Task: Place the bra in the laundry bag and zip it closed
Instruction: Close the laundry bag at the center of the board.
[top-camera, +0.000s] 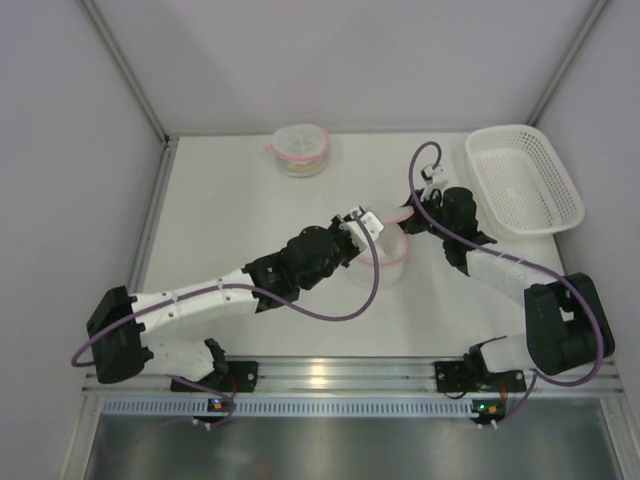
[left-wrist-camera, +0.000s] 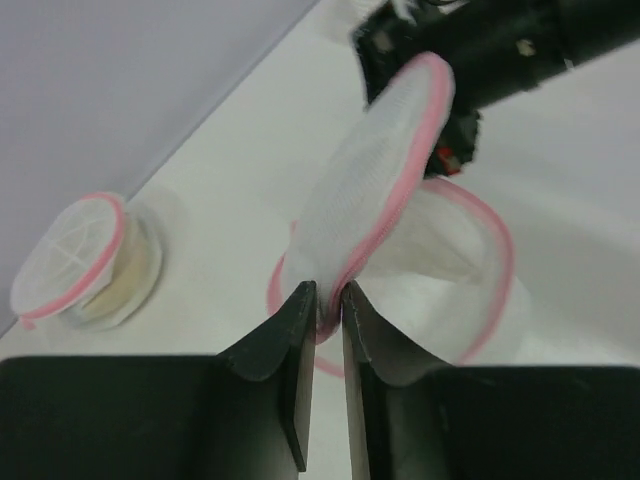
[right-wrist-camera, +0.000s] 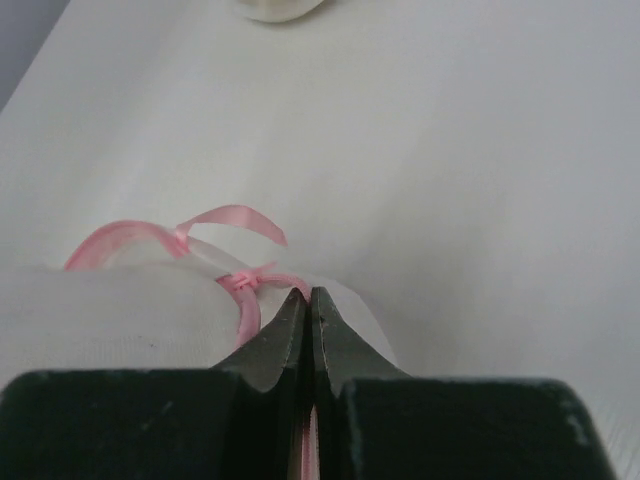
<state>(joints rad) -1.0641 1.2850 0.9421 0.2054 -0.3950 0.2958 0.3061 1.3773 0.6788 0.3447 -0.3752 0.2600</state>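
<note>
The laundry bag (left-wrist-camera: 372, 190) is pinched at its pink rim by the closed right claw, the left claw (left-wrist-camera: 322, 296) slightly open; unzipped, bra unseen.

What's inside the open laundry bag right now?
Only white mesh shows inside the laundry bag; nothing visible lying in it. Its raised lid flap and the left pincer cover the near part of the interior.

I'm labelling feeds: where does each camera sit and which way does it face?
Top external: above and behind, looking down at the table; left hand, right hand show.
Left wrist: on the left arm, facing the laundry bag; left hand, right hand show.
Right wrist: low, facing the bag's pink trim; right hand shows.
All three share the bag.
</note>
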